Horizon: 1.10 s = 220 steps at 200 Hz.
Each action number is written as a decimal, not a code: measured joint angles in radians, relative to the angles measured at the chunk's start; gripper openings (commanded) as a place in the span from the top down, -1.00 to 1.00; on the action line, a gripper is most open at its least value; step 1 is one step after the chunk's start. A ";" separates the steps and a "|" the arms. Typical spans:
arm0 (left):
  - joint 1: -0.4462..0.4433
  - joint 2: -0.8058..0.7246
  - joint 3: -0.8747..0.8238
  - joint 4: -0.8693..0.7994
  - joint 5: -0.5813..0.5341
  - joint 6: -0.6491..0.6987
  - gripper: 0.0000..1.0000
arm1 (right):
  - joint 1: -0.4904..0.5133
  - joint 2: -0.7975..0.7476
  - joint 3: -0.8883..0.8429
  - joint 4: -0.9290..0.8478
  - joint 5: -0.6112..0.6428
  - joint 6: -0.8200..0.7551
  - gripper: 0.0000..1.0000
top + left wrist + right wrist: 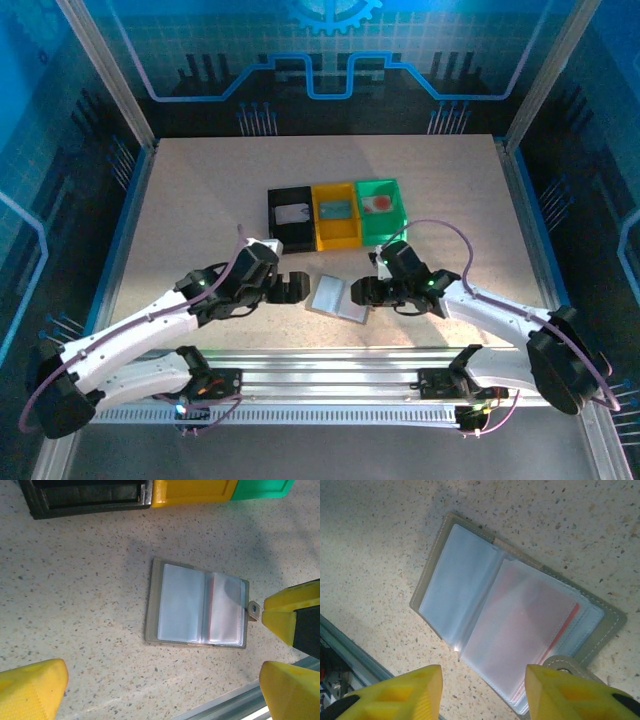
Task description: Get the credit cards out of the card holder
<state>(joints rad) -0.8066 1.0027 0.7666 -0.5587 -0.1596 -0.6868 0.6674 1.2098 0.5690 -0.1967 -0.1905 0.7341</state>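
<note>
1. The card holder (340, 298) lies opened flat on the bench (200, 200), its clear pockets facing up.
2. In the right wrist view, the pockets on the clasp side of the card holder (515, 615) contain a pale credit card with a red edge (530, 625). The pockets on the other side look bluish and blank.
3. The tab clasp (565, 662) sticks out from one short edge of the card holder.
4. The right end effector (357, 292) is at the clasp edge of the card holder. Its jaws are about half wide and nothing is clamped between them (484, 680). One yellow finger (570, 692) overlaps the tab clasp, but I cannot tell whether they touch.
5. The left end effector (297, 288) sits just off the opposite edge of the card holder. Its jaws are spread wide and empty (162, 680), and they are clear of the card holder.
6. Three bins stand in a row beyond the card holder's far edge:
   - The black bin (272, 220) holds a whitish card (292, 214).
   - The yellow bin (340, 235) holds a bluish card (336, 210).
   - The green bin (385, 230) holds a card with a red-orange mark (378, 204).
</note>
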 measured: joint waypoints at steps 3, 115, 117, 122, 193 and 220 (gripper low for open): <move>-0.002 0.008 0.000 0.005 0.000 -0.004 -0.97 | 0.000 0.003 0.000 0.000 0.001 -0.002 0.17; -0.067 0.208 0.000 0.117 0.011 -0.076 -0.98 | 0.000 0.114 -0.053 0.084 0.048 0.105 0.34; -0.067 0.211 0.000 0.120 0.012 -0.077 -0.98 | 0.000 0.116 -0.053 0.086 0.048 0.105 0.34; -0.067 0.219 0.000 0.124 0.012 -0.079 -0.98 | 0.000 0.120 -0.053 0.091 0.048 0.105 0.35; -0.067 0.243 -0.038 0.196 0.031 -0.154 -0.99 | -0.019 0.208 -0.013 0.139 0.025 0.058 0.60; -0.068 0.258 -0.069 0.222 0.043 -0.195 -0.98 | -0.037 0.212 0.011 0.127 0.010 0.014 0.47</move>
<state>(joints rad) -0.8742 1.2610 0.6975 -0.3367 -0.1165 -0.8814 0.6308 1.4223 0.5804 -0.0692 -0.1806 0.7486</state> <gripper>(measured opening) 0.991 0.234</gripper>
